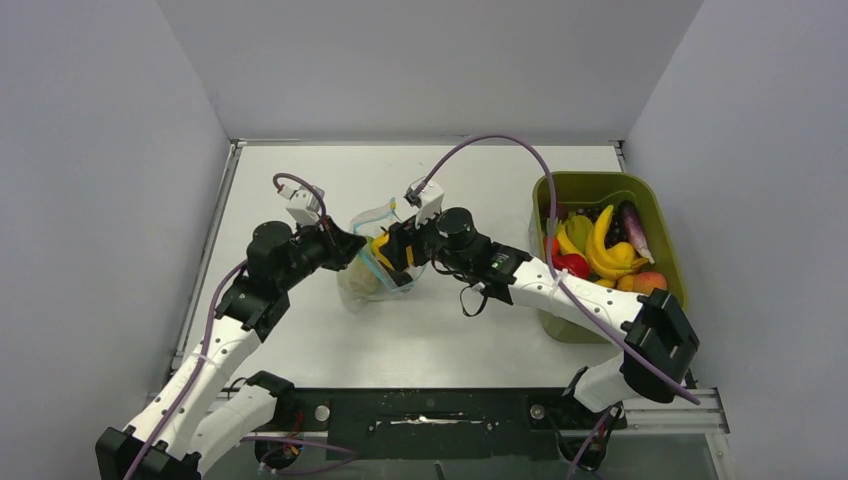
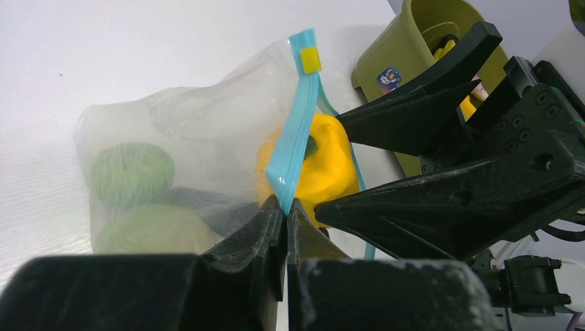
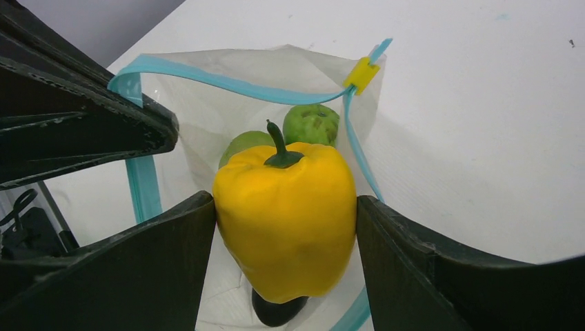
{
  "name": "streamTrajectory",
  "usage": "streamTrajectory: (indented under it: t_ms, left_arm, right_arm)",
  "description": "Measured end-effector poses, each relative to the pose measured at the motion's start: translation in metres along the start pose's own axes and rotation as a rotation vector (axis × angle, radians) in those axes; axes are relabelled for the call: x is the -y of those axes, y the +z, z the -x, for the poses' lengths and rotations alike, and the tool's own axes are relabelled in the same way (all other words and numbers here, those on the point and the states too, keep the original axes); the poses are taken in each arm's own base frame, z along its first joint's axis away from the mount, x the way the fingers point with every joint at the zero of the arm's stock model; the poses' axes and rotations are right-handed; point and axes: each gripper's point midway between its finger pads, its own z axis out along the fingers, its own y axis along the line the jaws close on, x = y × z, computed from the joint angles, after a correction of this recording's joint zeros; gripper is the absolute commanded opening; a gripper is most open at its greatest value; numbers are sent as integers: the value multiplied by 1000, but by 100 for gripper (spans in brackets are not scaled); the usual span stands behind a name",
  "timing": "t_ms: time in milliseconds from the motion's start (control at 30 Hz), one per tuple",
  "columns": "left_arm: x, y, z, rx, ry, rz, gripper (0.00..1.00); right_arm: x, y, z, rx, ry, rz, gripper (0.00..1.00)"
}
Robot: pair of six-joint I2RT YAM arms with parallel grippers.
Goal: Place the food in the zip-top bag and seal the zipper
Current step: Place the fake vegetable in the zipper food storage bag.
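Observation:
The clear zip-top bag (image 1: 375, 275) stands mid-table, its mouth held open. My left gripper (image 2: 285, 203) is shut on the blue-teal zipper strip (image 2: 293, 138) and holds that edge up. The yellowish slider (image 3: 361, 71) sits at the far end of the mouth. My right gripper (image 3: 286, 221) is shut on a yellow pepper (image 3: 286, 207), both fingers against its sides, inside the bag's mouth. Two green limes (image 3: 312, 124) and a dark piece (image 3: 276, 310) lie deeper in the bag. The two grippers are close together, the left one (image 1: 350, 248) beside the right one (image 1: 395, 248).
An olive-green bin (image 1: 660, 215) at the right holds bananas (image 1: 605, 250), an eggplant (image 1: 634, 228), red pieces and other toy food. The right arm stretches from the bin side to the bag. Grey walls enclose the table.

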Motion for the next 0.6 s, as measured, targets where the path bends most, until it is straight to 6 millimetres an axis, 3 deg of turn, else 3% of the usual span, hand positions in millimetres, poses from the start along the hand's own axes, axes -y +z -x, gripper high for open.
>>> streamTrajectory:
  t_ms: [200,400,600]
  left_arm:
    - [-1,0,-1,-1,0,1,0]
    - [-4,1,-7,-10,-2,7,0]
    - [-5,1,-7,-8,1,11,0]
  right_arm:
    - [6,-1,-7,-27,-10,-28,85]
    - [6,-5,-3,-24,-22,-27,86]
    - [5,-19,15,21,-28,-33,82]
